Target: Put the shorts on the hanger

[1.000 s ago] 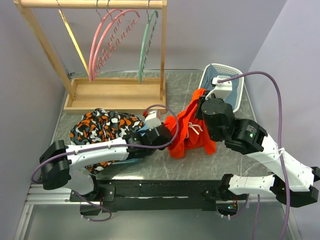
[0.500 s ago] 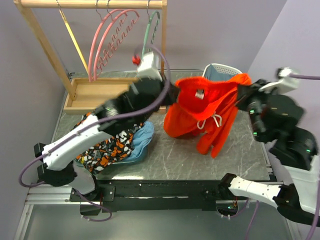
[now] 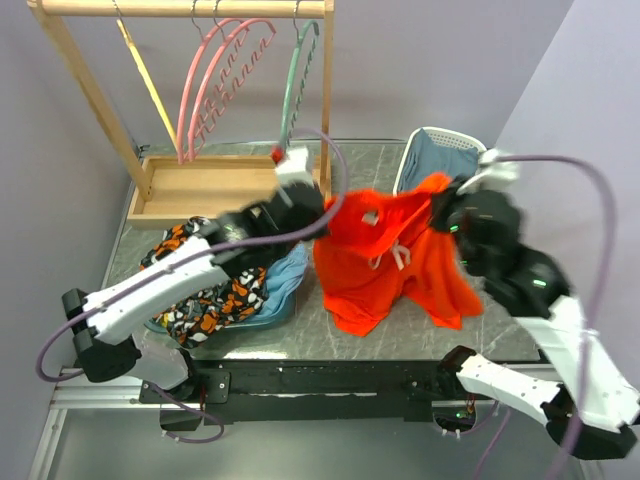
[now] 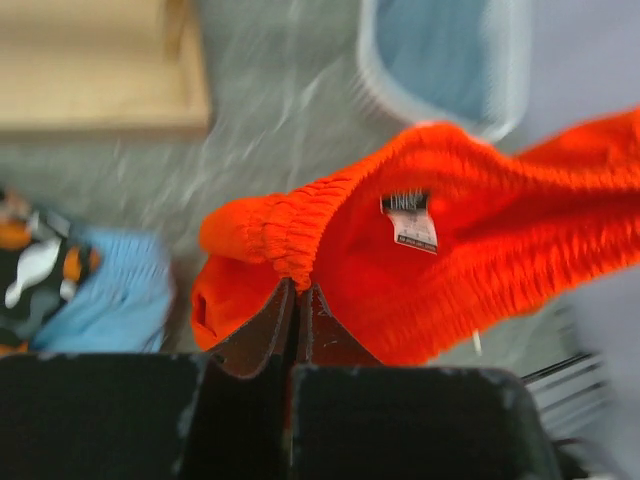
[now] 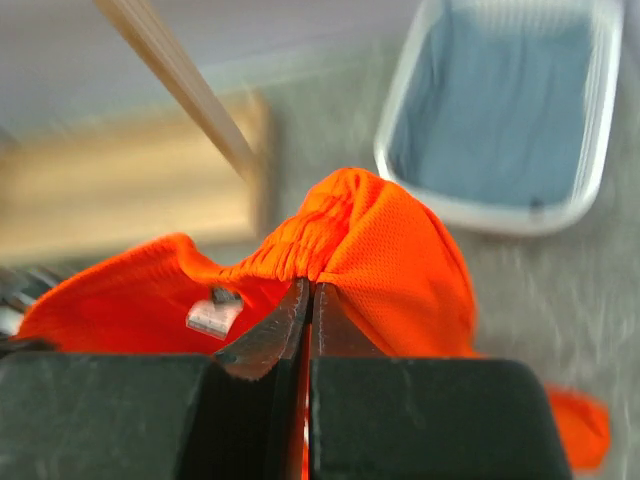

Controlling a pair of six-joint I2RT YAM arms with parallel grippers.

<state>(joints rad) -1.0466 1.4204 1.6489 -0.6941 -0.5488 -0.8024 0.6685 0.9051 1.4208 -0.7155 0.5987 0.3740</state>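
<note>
The orange-red shorts (image 3: 385,262) hang spread between both grippers above the table, white drawstring showing. My left gripper (image 3: 325,207) is shut on the waistband's left end, seen in the left wrist view (image 4: 297,285) with the shorts (image 4: 480,260) bunched at the tips. My right gripper (image 3: 440,200) is shut on the waistband's right end, seen in the right wrist view (image 5: 308,285) with the shorts (image 5: 390,260) over the tips. The teal-green hanger (image 3: 292,85) hangs on the wooden rack's rail at the back, clear of the shorts.
The wooden rack (image 3: 210,185) holds two pink hangers (image 3: 215,85) and a yellow hanger (image 3: 148,80). A patterned garment (image 3: 205,285) and a blue garment (image 3: 285,280) lie at the left. A white basket (image 3: 440,150) stands at the back right.
Both arms lifted the shorts off the table and spread them by the waistband, then lowered and drew them slightly toward the front; the shorts now hang open between the grippers.
</note>
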